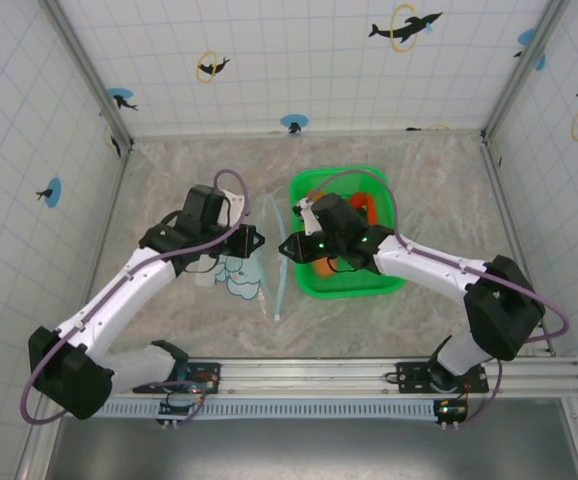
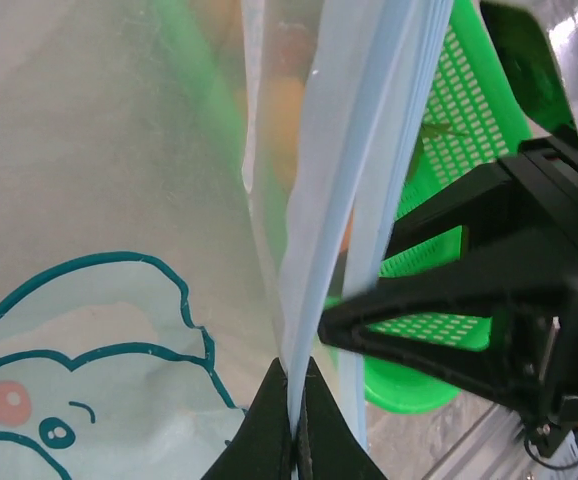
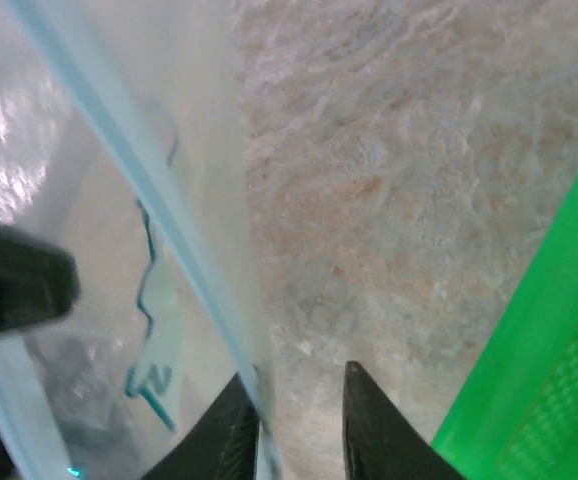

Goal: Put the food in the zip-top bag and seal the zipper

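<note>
The left hand (image 2: 291, 425) is clamped on the zipper (image 2: 319, 250) of the zip-top bag (image 2: 89, 200), just left of the green basket (image 1: 384, 283). The right hand (image 3: 294, 425) stands narrowly apart, with the zipper strip against one finger. The food (image 1: 321, 268) lies in the basket.

Left pincer (image 2: 291, 432) pinched shut, right pincer (image 3: 294, 420) (facing it) narrowly parted.

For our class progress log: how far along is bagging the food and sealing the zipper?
Done: left gripper pinches the zipper, holding the zip-top bag. In hand: right gripper, jaws apart, beside the zipper. Left: food lies in the green basket; bagging and sealing remain.
</note>
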`<state>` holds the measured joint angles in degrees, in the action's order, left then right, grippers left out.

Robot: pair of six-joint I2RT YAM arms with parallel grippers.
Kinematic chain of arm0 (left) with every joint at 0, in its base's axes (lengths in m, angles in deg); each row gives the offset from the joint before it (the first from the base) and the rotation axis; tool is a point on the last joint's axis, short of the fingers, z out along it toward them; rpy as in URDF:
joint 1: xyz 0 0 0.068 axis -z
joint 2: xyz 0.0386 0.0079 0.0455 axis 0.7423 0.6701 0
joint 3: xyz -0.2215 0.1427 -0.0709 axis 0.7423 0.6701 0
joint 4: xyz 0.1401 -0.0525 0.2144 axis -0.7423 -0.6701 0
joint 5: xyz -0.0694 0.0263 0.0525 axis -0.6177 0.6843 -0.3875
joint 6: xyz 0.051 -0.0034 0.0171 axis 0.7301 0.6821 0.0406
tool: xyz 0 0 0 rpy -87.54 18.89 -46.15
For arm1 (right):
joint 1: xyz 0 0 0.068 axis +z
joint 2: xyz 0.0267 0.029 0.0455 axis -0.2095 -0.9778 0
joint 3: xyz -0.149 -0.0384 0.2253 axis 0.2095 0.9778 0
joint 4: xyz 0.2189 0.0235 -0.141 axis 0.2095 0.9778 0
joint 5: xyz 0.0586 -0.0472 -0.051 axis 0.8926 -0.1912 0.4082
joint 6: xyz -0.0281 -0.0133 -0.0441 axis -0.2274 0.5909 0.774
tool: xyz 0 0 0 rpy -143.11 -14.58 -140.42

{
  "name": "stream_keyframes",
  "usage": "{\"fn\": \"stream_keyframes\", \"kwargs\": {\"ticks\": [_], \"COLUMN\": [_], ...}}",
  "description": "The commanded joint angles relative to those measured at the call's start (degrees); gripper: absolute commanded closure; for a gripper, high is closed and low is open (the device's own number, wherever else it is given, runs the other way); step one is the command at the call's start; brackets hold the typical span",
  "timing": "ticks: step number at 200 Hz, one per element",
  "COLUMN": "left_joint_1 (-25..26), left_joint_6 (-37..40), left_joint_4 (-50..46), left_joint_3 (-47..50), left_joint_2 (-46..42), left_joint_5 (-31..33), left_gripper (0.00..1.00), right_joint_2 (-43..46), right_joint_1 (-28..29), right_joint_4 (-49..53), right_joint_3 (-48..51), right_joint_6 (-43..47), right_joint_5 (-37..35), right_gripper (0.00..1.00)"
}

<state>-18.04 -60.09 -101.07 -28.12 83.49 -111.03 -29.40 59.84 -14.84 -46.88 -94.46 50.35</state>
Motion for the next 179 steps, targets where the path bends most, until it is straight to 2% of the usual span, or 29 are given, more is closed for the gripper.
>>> {"fn": "stream_keyframes", "kwargs": {"ticks": [1,8,26,46,69,99,118,125,164,169,179], "left_joint_1": [0.42,0.42,0.64,1.67,4.16,10.87,13.42,14.10,15.11,15.11,15.11], "left_joint_6": [0.60,-0.28,-4.33,-9.46,-11.87,-13.53,-14.40,-14.41,-13.46,-13.45,-13.27], "left_joint_4": [-1.61,-1.68,2.58,8.94,11.79,14.73,15.96,16.37,15.13,15.10,13.56], "left_joint_3": [-1.25,-1.49,0.01,3.72,6.04,8.88,9.34,9.04,5.27,5.28,5.16], "left_joint_2": [3.09,3.64,3.73,2.72,2.08,1.47,1.44,1.34,-1.89,-2.45,-2.93], "left_joint_5": [-1.98,-1.00,-2.12,-2.18,1.34,8.33,11.87,12.48,17.27,17.59,18.80], "left_gripper": [0.96,0.89,0.74,0.63,0.62,0.58,0.54,0.48,0.47,0.42,0.42], "right_joint_2": [1.86,2.74,4.95,5.98,7.00,7.19,6.82,6.86,7.52,7.46,7.29], "right_joint_1": [-1.40,-1.82,-2.95,-3.67,-4.06,-4.12,-4.65,-4.66,-4.59,-4.65,-4.55], "right_joint_4": [-12.70,-16.07,-25.52,-33.73,-37.59,-39.07,-39.17,-38.65,-32.47,-32.17,-32.69], "right_joint_3": [4.91,7.24,13.38,17.87,20.77,22.38,22.29,22.06,19.93,19.84,19.81], "right_joint_6": [-3.00,-4.72,-11.65,-19.18,-24.17,-24.72,-25.02,-24.51,-21.97,-21.95,-22.15], "right_joint_5": [8.20,8.25,7.80,6.93,4.75,4.17,5.34,5.20,5.40,5.59,6.18], "right_gripper": [0.93,1.00,1.00,1.00,1.00,1.00,1.00,1.00,1.00,1.00,1.00]}}
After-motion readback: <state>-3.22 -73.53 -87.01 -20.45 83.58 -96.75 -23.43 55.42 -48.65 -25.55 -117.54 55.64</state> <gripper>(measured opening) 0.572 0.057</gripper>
